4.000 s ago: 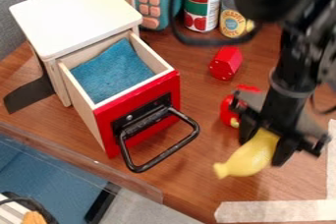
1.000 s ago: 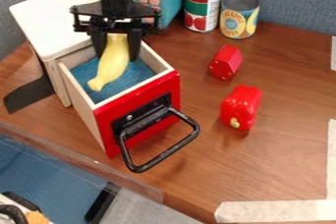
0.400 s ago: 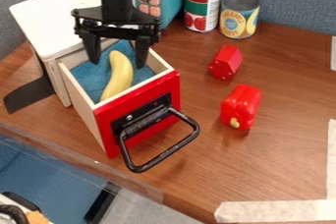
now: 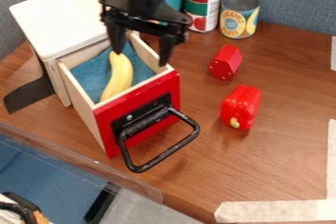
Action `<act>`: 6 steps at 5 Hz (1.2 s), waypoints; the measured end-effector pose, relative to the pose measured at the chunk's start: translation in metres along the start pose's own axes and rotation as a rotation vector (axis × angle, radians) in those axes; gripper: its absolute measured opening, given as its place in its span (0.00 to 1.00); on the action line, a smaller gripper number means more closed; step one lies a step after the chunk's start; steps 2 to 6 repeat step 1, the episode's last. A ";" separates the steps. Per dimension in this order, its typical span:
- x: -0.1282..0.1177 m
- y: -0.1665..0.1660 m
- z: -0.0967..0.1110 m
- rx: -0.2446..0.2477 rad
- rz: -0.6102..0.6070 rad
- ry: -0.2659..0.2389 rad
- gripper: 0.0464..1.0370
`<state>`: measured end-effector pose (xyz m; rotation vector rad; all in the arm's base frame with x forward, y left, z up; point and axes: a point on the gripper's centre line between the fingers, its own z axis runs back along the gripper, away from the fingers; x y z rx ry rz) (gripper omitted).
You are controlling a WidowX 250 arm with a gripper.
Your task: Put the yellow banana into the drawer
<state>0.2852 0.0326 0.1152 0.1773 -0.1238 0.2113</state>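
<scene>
A black gripper point(image 4: 140, 58), fingers spread, is hanging over the open drawer point(image 4: 82, 106), risking nudging the banana point(image 4: 120, 76) inside or snagging the rim by swinging sideways too low.

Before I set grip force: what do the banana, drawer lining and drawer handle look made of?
Banana: likely plastic or foam, satin; smooth, unbroken yellow skin.
Drawer lining: probably fabric, from its fuzzy, mottled blue surface.
Drawer handle: glossy black, painted metal or plastic, by the highlights along its bar.
</scene>
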 end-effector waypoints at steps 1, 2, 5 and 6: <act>-0.004 -0.018 0.018 -0.004 -0.053 -0.046 0.96; -0.004 -0.018 0.018 -0.004 -0.053 -0.046 0.96; -0.004 -0.018 0.018 -0.004 -0.053 -0.046 0.96; -0.004 -0.018 0.018 -0.004 -0.053 -0.046 0.96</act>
